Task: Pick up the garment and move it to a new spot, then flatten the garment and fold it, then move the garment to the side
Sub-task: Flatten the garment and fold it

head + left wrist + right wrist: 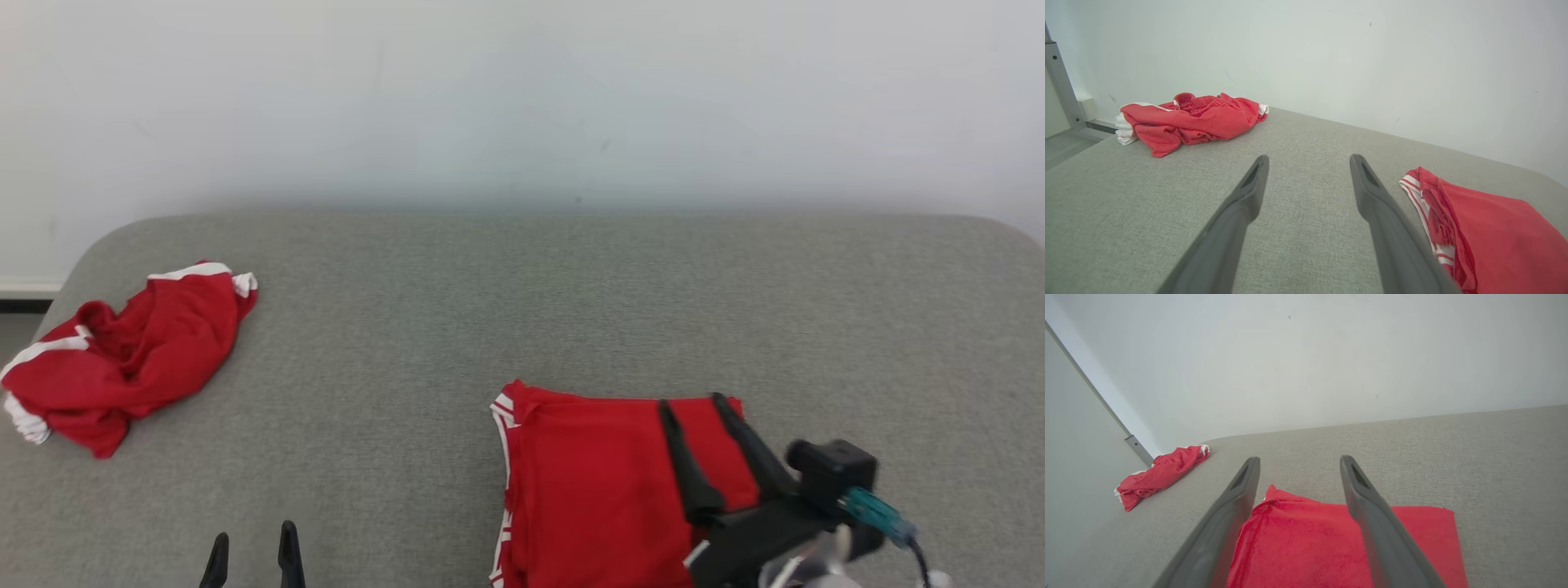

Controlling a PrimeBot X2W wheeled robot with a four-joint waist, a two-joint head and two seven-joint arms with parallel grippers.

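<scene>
Right gripper [692, 402]: fingers spread wide, nothing clasped, held over the folded red garment [588, 482].
Left gripper [254, 531]: spread wide, empty.
Surface: grey padded top [490, 286]; crumpled red garment [122, 359] laid at its left edge.
Room: pale wall [522, 98] behind.

Garment [596, 482]: red, white-striped edge, folded into a flat rectangle, lying on the grey surface [490, 286], front right of centre.

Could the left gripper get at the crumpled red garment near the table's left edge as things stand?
Probably yes. The left gripper is open and holds nothing, and only bare grey table lies between it and the crumpled garment. The right gripper hovers over the folded garment, aside.
</scene>
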